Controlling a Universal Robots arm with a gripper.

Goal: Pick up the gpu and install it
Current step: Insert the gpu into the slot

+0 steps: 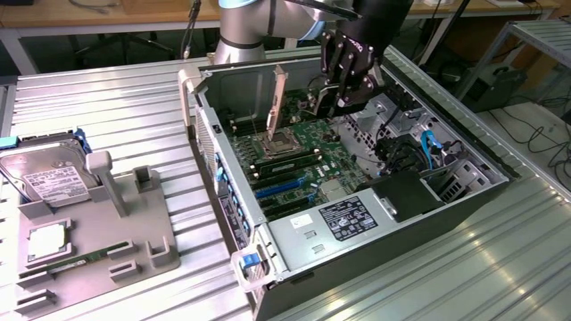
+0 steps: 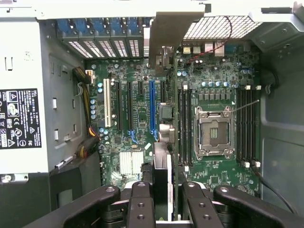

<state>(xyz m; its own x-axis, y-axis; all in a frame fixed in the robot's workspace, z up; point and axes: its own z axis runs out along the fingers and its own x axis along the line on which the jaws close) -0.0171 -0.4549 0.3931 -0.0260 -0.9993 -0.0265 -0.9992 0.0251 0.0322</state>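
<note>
Black card edge-on: we see the gpu (image 2: 160, 178) pinched between the jaws of the gripper (image 2: 164, 209), held upright over the open computer case (image 1: 499, 175). Its long axis runs parallel to the blue slot (image 2: 152, 107) on the motherboard (image 2: 213, 71) directly beneath, bracket (image 1: 277, 93) toward the rear wall

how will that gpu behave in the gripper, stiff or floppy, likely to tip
The gpu looks like a rigid board, so probably stiff. Held edge-on, thin and tall, by the gripper, it could tilt. Its long silver bracket may make one end heavier.
</note>
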